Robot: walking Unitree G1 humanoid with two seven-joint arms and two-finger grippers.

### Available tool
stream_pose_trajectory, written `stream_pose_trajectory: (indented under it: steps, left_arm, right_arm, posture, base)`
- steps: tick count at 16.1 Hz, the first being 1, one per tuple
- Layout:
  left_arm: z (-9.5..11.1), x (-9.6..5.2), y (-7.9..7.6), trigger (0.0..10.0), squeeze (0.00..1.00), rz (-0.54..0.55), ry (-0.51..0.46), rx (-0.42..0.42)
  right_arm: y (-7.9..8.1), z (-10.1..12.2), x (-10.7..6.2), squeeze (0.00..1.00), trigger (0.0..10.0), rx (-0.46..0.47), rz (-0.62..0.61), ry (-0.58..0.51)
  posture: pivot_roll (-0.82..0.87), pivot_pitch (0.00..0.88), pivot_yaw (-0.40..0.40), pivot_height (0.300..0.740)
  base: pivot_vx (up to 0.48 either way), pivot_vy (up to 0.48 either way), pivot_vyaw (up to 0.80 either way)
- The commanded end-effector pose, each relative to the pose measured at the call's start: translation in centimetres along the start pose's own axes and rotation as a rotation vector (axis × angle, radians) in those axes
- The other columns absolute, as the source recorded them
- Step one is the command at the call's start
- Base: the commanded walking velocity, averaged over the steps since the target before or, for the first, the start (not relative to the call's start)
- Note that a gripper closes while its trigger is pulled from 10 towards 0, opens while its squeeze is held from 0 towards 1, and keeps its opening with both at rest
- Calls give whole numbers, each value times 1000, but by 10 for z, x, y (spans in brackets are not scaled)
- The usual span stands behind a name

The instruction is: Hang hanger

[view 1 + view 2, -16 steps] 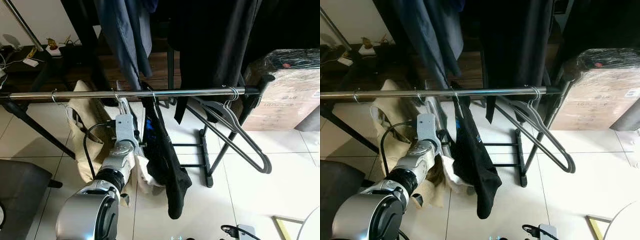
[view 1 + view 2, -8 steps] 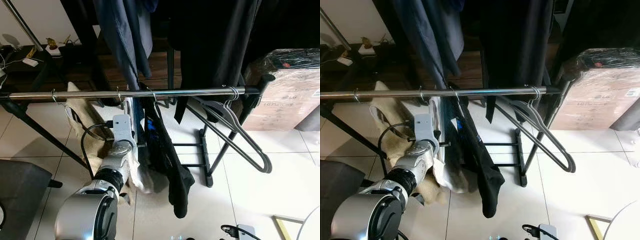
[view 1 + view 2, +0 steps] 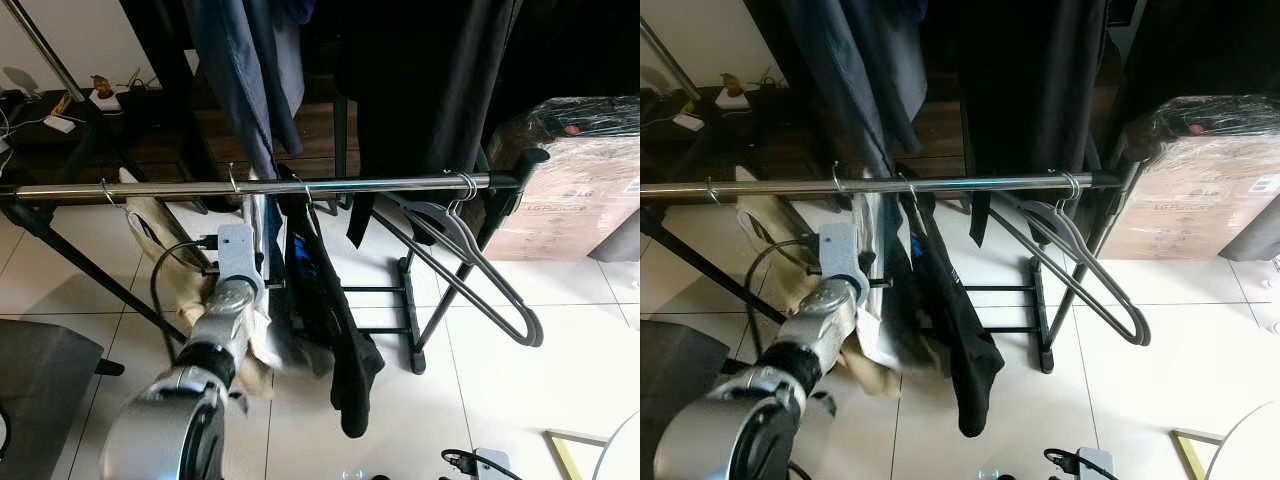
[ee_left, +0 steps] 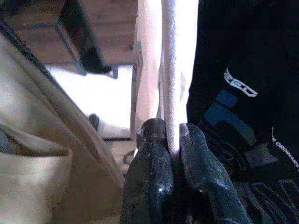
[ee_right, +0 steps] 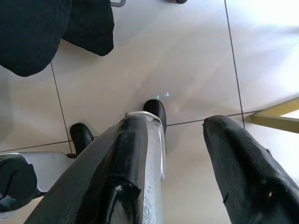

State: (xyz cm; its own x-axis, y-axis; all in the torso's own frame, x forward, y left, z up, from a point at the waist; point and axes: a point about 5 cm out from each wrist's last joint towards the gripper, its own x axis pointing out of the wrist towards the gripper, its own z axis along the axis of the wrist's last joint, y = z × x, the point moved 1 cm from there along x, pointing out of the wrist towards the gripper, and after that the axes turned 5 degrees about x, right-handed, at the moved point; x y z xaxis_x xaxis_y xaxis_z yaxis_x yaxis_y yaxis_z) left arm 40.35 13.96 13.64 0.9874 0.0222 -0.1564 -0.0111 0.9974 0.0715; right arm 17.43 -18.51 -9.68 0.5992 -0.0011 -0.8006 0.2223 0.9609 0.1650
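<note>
The white garment on its hanger hangs from the chrome rail, hook over the bar, between a beige garment and a black one. The left pincer pinches its edge just below the rail. The right pincer hangs spread above the floor tiles.

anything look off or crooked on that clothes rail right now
The two empty grey hangers at the right end of the rail hang steeply tilted. The left gripper pinches a white garment's edge beside the black garment; nothing looks damaged.
</note>
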Motion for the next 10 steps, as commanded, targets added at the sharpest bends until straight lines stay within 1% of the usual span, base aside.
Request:
stream_pose_trajectory:
  steps: [1, 4, 5, 6, 7, 8, 9, 10]
  left_arm:
    - [7, -1, 3, 0, 0, -7, -59, 41]
    - [-3, -10, 3, 0, 0, -25, -107, 79]
    - [-11, -16, 2, 0, 0, -45, -117, 90]
    - [-17, -20, 1, 0, 0, -58, -116, 84]
    - [-27, -28, 1, 0, 0, -86, -119, 81]
    - [-35, -35, 2, 784, 0, -102, -124, 117]
    - [-42, -40, 4, 8902, 0, -108, -122, 139]
    - [-56, -53, 9, 10000, 0, -114, -112, 168]
  right_arm:
    - [3, -56, -11, 0, 10000, 26, -9, 219]
    - [3, -48, -9, 0, 10000, 18, -14, 210]
    - [3, -46, -8, 0, 10000, 16, -17, 206]
    - [3, -45, -7, 0, 10000, 15, -19, 204]
    - [3, -43, -7, 0, 10000, 14, -22, 201]
    - [3, -41, -6, 0, 10000, 12, -24, 199]
    - [3, -39, -6, 0, 10000, 11, -25, 197]
    - [2, -36, -5, 0, 10000, 3, -27, 191]
  posture:
    - [-181, 212, 78, 740]
    - [-174, 153, 80, 740]
    - [-175, 124, 80, 740]
    - [-174, 117, 80, 740]
    - [-171, 96, 79, 740]
    - [-169, 81, 79, 740]
    - [-165, 69, 79, 740]
    - [-156, 50, 75, 740]
  base:
    - [0, 0, 0]
    - [0, 0, 0]
    - [0, 0, 0]
    - [0, 0, 0]
    - [0, 0, 0]
    - [0, 0, 0]
    - [0, 0, 0]
    - [0, 0, 0]
